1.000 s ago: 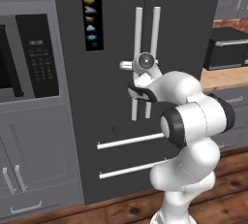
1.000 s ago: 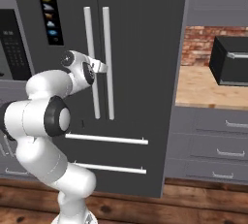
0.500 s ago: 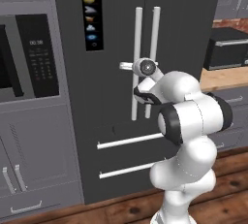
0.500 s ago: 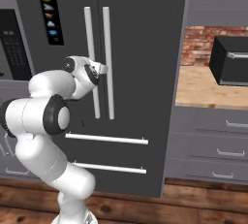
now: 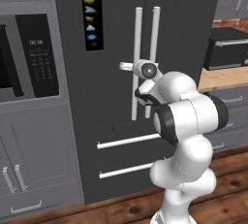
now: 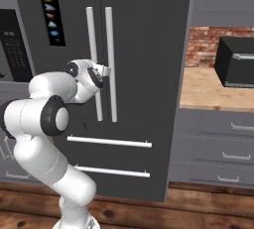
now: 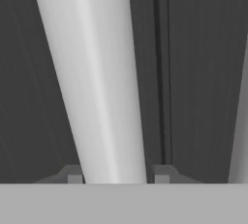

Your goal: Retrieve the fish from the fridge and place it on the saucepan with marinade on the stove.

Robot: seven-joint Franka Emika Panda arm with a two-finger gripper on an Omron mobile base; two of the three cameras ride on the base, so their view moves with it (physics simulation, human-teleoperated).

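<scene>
Matt dark grey fridge (image 5: 116, 39) (brushed look), smooth satin-metal handle (image 7: 97, 82)

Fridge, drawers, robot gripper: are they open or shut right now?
fridge: both doors shut.
left door handle: upright, gripped partway down.
right door handle: upright, untouched.
two bottom drawers: shut.
gripper: shut on the left door handle, one finger each side.
toaster oven: door shut.

The robot arm (image 5: 186, 121) is shiny white, made of fat round parts like big balls stacked up. Dark black rings (image 6: 49, 116) sit at its joints. Its small white wrist has a dark round cap (image 5: 148, 69).
</scene>
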